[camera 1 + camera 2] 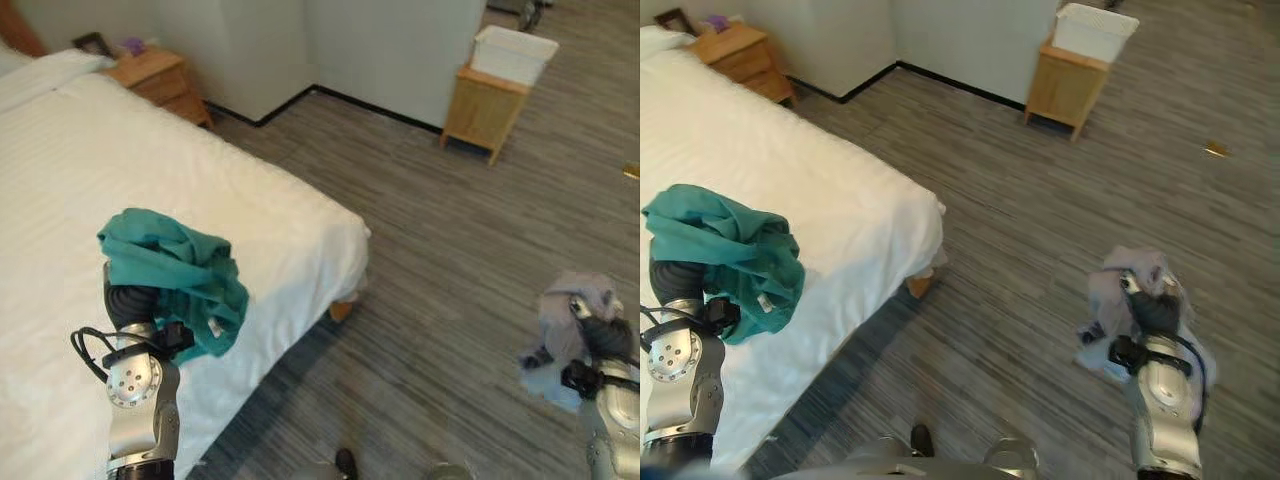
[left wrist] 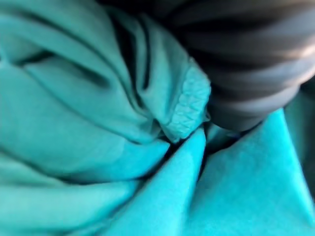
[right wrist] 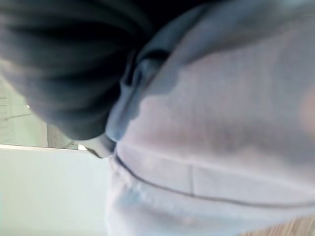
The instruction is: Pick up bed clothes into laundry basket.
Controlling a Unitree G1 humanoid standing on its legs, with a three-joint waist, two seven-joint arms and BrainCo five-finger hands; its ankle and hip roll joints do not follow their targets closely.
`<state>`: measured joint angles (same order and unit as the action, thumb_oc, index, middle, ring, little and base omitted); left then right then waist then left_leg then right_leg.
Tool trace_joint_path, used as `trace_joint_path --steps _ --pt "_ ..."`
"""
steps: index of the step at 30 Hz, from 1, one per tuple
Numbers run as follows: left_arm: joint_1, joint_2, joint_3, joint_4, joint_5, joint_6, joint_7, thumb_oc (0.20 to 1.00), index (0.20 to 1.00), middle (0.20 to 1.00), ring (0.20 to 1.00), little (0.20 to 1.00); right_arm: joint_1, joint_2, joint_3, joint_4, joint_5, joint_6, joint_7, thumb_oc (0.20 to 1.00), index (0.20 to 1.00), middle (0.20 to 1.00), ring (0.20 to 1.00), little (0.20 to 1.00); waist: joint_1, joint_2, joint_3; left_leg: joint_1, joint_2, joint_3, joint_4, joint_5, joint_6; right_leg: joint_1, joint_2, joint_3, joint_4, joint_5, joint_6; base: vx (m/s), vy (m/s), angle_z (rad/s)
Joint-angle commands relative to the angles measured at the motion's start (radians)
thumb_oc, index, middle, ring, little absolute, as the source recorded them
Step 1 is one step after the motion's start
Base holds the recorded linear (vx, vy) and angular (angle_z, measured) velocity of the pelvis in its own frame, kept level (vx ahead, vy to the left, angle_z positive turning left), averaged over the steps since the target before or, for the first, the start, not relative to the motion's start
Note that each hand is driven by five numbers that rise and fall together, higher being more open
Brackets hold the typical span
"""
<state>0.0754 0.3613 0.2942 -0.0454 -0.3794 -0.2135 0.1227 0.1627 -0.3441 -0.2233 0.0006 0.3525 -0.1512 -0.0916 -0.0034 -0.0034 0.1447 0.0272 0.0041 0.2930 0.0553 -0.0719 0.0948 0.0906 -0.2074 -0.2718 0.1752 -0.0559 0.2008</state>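
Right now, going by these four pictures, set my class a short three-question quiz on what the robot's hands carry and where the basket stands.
1. True or false: the left hand carries a teal garment over the white bed.
2. The right hand carries a garment coloured: A red, B pale lilac-grey, C black.
3. Fill in: the white laundry basket stands on a small wooden ____ by the wall.

Key: 1 true; 2 B; 3 stand. Cloth partly hides the left hand's fingers.
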Motion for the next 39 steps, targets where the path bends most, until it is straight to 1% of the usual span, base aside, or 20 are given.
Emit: trace_joint_path --steps 1,2,4,5,6,7,10,11,17,25,26,28,29,30,31,32,34,35,38,39 --pt "-0.011 0.052 -0.004 -0.043 -0.056 -0.049 -0.008 0.200 0.200 0.200 0.200 0.200 -0.014 -0.029 -0.080 -0.062 0.000 -0.054 0.006 0.200 0.200 0.200 0.200 0.200 0.015 -0.042 -0.068 -0.014 0.030 -0.044 -0.083 0.090 -0.110 -0.107 0.124 0.096 -0.173 0.084 -0.082 0.04 -0.294 -0.31" --pt "-0.015 0.033 -0.030 -0.054 -0.071 -0.042 -0.019 0.200 0.200 0.200 0.200 0.200 -0.006 -0.033 -0.080 -0.063 0.010 -0.057 0.009 0.200 0.200 0.200 0.200 0.200 0.009 -0.061 -0.053 -0.034 0.047 -0.044 -0.005 0.094 -0.125 -0.090 0.133 0.113 -0.181 0.086 -0.094 0.01 -0.288 -0.19" --pt "-0.017 0.034 -0.035 -0.051 -0.071 -0.042 -0.026 0.200 0.200 0.200 0.200 0.200 -0.004 -0.041 -0.078 -0.064 0.013 -0.058 0.012 0.200 0.200 0.200 0.200 0.200 0.011 -0.070 -0.039 -0.069 0.062 -0.059 0.074 0.095 -0.134 -0.086 0.134 0.118 -0.183 0.086 -0.103 -0.05 -0.158 -0.11" --pt "-0.027 0.032 -0.054 -0.056 -0.072 -0.043 -0.026 0.200 0.200 0.200 0.200 0.200 -0.012 -0.050 -0.060 -0.046 0.023 -0.057 0.013 0.200 0.200 0.200 0.200 0.200 0.030 -0.079 -0.013 -0.123 0.065 -0.152 0.184 0.114 -0.143 -0.088 0.143 0.143 -0.176 0.085 -0.120 -0.07 -0.080 -0.14" --pt "-0.029 0.028 -0.059 -0.054 -0.083 -0.044 -0.029 0.200 0.200 0.200 0.200 0.200 -0.011 -0.055 -0.059 -0.049 0.032 -0.056 0.016 0.200 0.200 0.200 0.200 0.200 0.035 -0.081 -0.006 -0.146 0.058 -0.183 0.193 0.121 -0.147 -0.087 0.141 0.145 -0.178 0.087 -0.123 -0.02 -0.118 -0.31" --pt "-0.030 0.009 -0.074 -0.048 -0.105 -0.046 -0.022 0.200 0.200 0.200 0.200 0.200 -0.016 -0.059 -0.039 -0.023 0.051 -0.056 0.019 0.200 0.200 0.200 0.200 0.200 0.053 -0.086 -0.002 -0.165 0.028 -0.281 0.153 0.097 -0.143 -0.073 0.139 0.171 -0.190 0.085 -0.120 0.06 -0.044 -0.39" --pt "-0.013 -0.003 -0.081 -0.044 -0.104 -0.049 -0.022 0.200 0.200 0.200 0.200 0.200 0.002 -0.056 -0.038 -0.038 0.050 -0.058 0.031 0.200 0.200 0.200 0.200 0.200 0.051 -0.078 -0.019 -0.168 0.023 -0.323 0.050 0.115 -0.148 -0.052 0.133 0.181 -0.213 0.085 -0.110 0.14 0.022 -0.31" --pt "-0.011 -0.002 -0.087 -0.043 -0.100 -0.050 -0.019 0.200 0.200 0.200 0.200 0.200 0.005 -0.056 -0.027 -0.048 0.052 -0.060 0.038 0.200 0.200 0.200 0.200 0.200 0.054 -0.072 -0.021 -0.173 0.004 -0.332 0.028 0.129 -0.146 -0.049 0.140 0.183 -0.217 0.084 -0.113 0.12 0.038 -0.09" --pt "0.005 0.013 -0.093 -0.051 -0.090 -0.048 -0.032 0.200 0.200 0.200 0.200 0.200 -0.011 -0.043 0.005 -0.042 0.056 -0.065 0.062 0.200 0.200 0.200 0.200 0.200 0.050 -0.042 -0.038 -0.087 -0.014 -0.335 -0.084 0.134 -0.123 -0.051 0.154 0.212 -0.218 0.072 -0.114 0.10 0.109 -0.21" --pt "0.049 0.020 -0.025 -0.038 -0.090 -0.051 -0.015 0.200 0.200 0.200 0.200 0.200 -0.044 -0.021 0.063 -0.030 0.058 -0.049 0.100 0.200 0.200 0.200 0.200 0.200 0.080 -0.029 -0.048 -0.044 -0.038 -0.308 -0.098 0.099 -0.083 -0.060 0.116 0.227 -0.130 0.036 -0.095 0.11 0.123 -0.19" --pt "0.049 0.023 -0.019 -0.031 -0.085 -0.050 -0.008 0.200 0.200 0.200 0.200 0.200 -0.064 -0.019 0.068 -0.026 0.048 -0.051 0.097 0.200 0.200 0.200 0.200 0.200 0.089 -0.019 -0.037 -0.035 -0.039 -0.301 -0.095 0.087 -0.067 -0.114 0.106 0.215 -0.007 0.045 -0.075 0.11 0.130 -0.08" --pt "0.048 0.026 -0.016 -0.027 -0.086 -0.051 -0.001 0.200 0.200 0.200 0.200 0.200 -0.086 -0.013 0.078 -0.028 0.038 -0.055 0.090 0.200 0.200 0.200 0.200 0.200 0.094 -0.007 -0.018 -0.019 -0.040 -0.286 -0.092 0.075 -0.051 -0.197 0.077 0.191 0.153 0.129 -0.030 0.09 0.169 -0.20" --pt "0.042 0.028 -0.017 -0.022 -0.088 -0.050 0.001 0.200 0.200 0.200 0.200 0.200 -0.091 -0.007 0.084 -0.030 0.034 -0.056 0.088 0.200 0.200 0.200 0.200 0.200 0.092 0.001 -0.009 -0.003 -0.042 -0.281 -0.095 0.068 -0.043 -0.236 0.059 0.178 0.238 0.163 -0.019 0.14 0.181 -0.34" --pt "0.039 0.033 -0.020 -0.021 -0.088 -0.050 0.003 0.200 0.200 0.200 0.200 0.200 -0.092 -0.003 0.090 -0.032 0.029 -0.054 0.089 0.200 0.200 0.200 0.200 0.200 0.077 0.014 0.001 0.021 -0.035 -0.284 -0.103 0.063 -0.041 -0.278 0.068 0.166 0.285 0.187 -0.017 0.11 0.128 -0.22" --pt "0.038 0.032 -0.020 -0.020 -0.088 -0.050 0.003 0.200 0.200 0.200 0.200 0.200 -0.092 -0.004 0.090 -0.032 0.028 -0.053 0.088 0.200 0.200 0.200 0.200 0.200 0.076 0.014 0.002 0.023 -0.035 -0.285 -0.107 0.063 -0.041 -0.283 0.067 0.167 0.294 0.183 -0.016 0.23 0.130 -0.08" --pt "0.018 0.041 -0.031 -0.015 -0.083 -0.050 0.007 0.200 0.200 0.200 0.200 0.200 -0.083 -0.010 0.087 -0.027 0.027 -0.051 0.093 0.200 0.200 0.200 0.200 0.200 0.037 0.019 0.019 0.064 -0.037 -0.304 -0.121 0.052 -0.043 -0.376 0.115 0.176 0.260 0.170 -0.025 0.18 0.060 0.09" --pt "0.009 0.043 -0.034 -0.016 -0.085 -0.052 0.005 0.200 0.200 0.200 0.200 0.200 -0.076 -0.013 0.081 -0.031 0.030 -0.048 0.094 0.200 0.200 0.200 0.200 0.200 0.023 0.022 0.019 0.086 -0.035 -0.318 -0.134 0.041 -0.049 -0.394 0.133 0.172 0.212 0.157 -0.032 0.44 -0.023 0.22" --pt "-0.027 0.048 -0.052 -0.005 -0.086 -0.050 -0.003 0.200 0.200 0.200 0.200 0.200 -0.044 -0.019 0.051 -0.031 0.048 -0.056 0.081 0.200 0.200 0.200 0.200 0.200 -0.028 0.007 0.010 0.151 -0.044 -0.358 -0.143 -0.009 -0.067 -0.434 0.154 0.187 -0.014 0.169 -0.055 0.58 -0.097 0.33" --pt "-0.038 0.047 -0.061 0.005 -0.087 -0.052 -0.004 0.200 0.200 0.200 0.200 0.200 -0.030 -0.018 0.041 -0.034 0.051 -0.058 0.078 0.200 0.200 0.200 0.200 0.200 -0.050 0.015 0.009 0.179 -0.026 -0.377 -0.143 -0.028 -0.077 -0.428 0.167 0.188 -0.103 0.204 -0.050 0.45 -0.102 0.68" --pt "-0.045 0.047 -0.067 0.008 -0.071 -0.054 -0.007 0.200 0.200 0.200 0.200 0.200 -0.018 -0.017 0.030 -0.043 0.047 -0.060 0.074 0.200 0.200 0.200 0.200 0.200 -0.070 0.015 -0.001 0.232 -0.004 -0.384 -0.143 -0.045 -0.098 -0.470 0.149 0.134 -0.206 0.248 -0.032 0.53 -0.151 0.31"
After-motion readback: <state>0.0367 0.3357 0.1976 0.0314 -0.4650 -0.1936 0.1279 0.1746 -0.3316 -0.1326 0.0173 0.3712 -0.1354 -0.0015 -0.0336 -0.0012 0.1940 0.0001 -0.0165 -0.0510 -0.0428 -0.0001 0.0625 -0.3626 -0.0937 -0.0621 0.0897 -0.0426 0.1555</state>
